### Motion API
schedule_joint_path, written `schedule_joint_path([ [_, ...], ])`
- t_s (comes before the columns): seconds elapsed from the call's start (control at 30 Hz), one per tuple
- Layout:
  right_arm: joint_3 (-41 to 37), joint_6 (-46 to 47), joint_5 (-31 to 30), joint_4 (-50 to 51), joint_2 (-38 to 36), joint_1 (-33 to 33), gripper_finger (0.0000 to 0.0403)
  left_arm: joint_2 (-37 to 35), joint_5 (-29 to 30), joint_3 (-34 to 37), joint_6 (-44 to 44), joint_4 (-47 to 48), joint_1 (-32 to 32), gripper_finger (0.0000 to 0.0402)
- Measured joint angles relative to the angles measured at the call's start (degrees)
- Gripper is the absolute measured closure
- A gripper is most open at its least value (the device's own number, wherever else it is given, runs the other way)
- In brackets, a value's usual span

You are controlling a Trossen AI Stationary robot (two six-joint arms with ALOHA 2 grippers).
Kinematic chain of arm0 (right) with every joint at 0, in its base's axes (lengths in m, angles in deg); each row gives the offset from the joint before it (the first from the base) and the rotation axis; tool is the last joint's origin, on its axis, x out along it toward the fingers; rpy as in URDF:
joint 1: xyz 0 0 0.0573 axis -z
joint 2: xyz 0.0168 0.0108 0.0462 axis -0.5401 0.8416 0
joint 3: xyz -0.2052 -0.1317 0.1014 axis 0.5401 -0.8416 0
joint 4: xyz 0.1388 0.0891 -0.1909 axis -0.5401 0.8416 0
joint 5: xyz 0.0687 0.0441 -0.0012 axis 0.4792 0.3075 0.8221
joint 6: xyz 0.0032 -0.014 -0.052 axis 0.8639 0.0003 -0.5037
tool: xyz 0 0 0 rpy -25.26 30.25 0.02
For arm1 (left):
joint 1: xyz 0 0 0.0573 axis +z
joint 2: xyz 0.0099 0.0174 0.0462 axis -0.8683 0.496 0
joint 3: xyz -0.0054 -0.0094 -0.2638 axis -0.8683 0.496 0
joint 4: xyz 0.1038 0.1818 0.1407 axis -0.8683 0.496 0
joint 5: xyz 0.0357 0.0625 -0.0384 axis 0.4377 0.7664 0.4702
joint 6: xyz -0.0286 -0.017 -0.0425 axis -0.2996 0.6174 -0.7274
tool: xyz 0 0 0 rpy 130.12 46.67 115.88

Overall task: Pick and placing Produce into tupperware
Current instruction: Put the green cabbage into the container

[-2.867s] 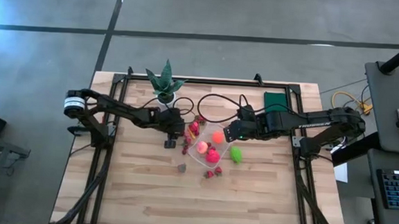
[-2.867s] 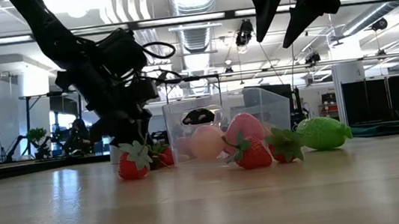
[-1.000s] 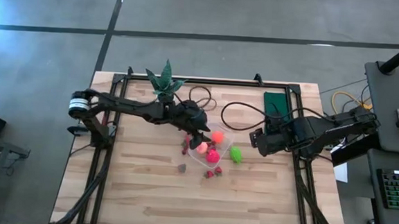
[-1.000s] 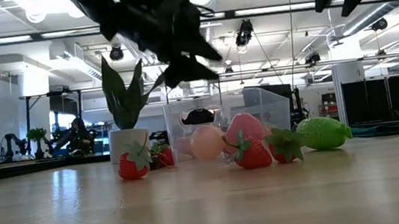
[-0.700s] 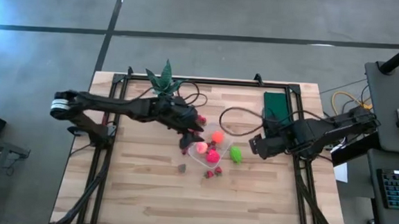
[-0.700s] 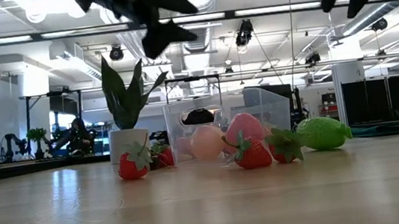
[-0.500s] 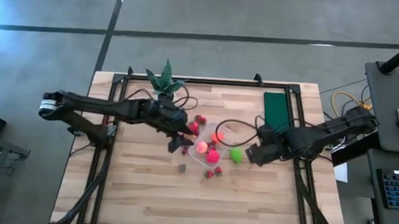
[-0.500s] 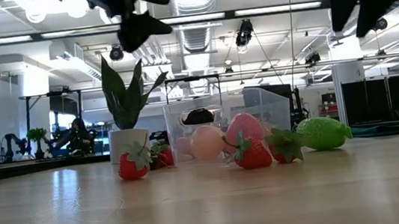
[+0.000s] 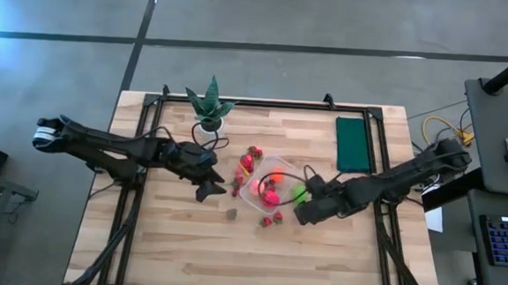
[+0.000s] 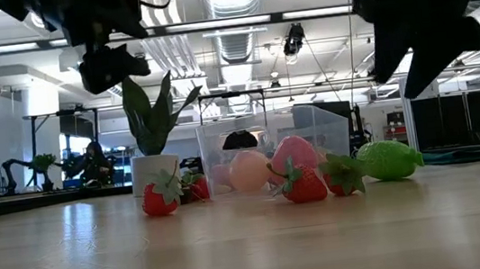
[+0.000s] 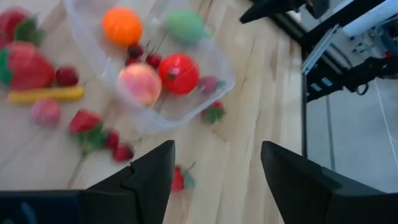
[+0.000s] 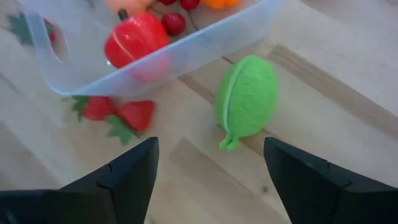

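Observation:
The clear tupperware (image 9: 265, 184) stands mid-table and holds an orange piece (image 11: 122, 26), a peach one (image 11: 140, 83), a red one (image 11: 179, 73) and cherries. A green piece (image 12: 247, 99) lies on the wood just outside its right wall. Strawberries (image 12: 118, 112) lie at its near side, and more red pieces (image 9: 249, 158) lie at its far left. My left gripper (image 9: 209, 191) (image 11: 217, 152) hangs open above the table left of the tub. My right gripper (image 9: 303, 214) (image 12: 211, 146) hangs open, near and right of the green piece.
A spiky potted plant (image 9: 208, 107) stands at the far edge, left of centre. A dark green cloth (image 9: 353, 142) lies far right. A small red strawberry (image 9: 230, 214) lies alone on the wood near the left gripper. Bare wood fills the near half of the table.
My left gripper has drawn back from above the tub toward the table's left and near side. My right gripper has swung from the right side toward the tub and the near edge, coming down close by the green piece. The produce and tub have stayed put.

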Motion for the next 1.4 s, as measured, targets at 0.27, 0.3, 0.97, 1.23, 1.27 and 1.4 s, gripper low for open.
schedule_joint_path([
  [0.27, 5.0, 0.7, -1.5, 7.0, 10.4, 0.3, 0.0097, -2.1, 0.1, 2.2, -0.2, -1.8, 0.0, 0.0178],
  [0.3, 5.6, 2.0, -2.1, 9.4, 11.3, 0.3, 0.0095, -2.1, 0.1, 2.2, -0.1, -2.3, 0.0, 0.0178],
  [0.97, 4.2, -8.6, 3.1, 2.5, 13.1, 7.3, 0.0053, -1.9, 0.1, 2.2, -0.1, -2.3, 0.1, 0.0178],
  [1.23, 0.9, -12.6, 3.8, -1.1, 13.4, 9.7, 0.0053, -1.9, 0.1, 2.2, -0.2, -2.6, 0.1, 0.0178],
  [1.27, 0.8, -13.2, 3.9, -1.1, 13.4, 10.0, 0.0053, -1.9, 0.1, 2.2, -0.2, -2.7, 0.1, 0.0178],
  [1.4, 0.4, -15.4, 5.4, -2.7, 13.3, 10.8, 0.0053, -1.9, 0.1, 2.2, -0.5, -2.8, 0.1, 0.0178],
])
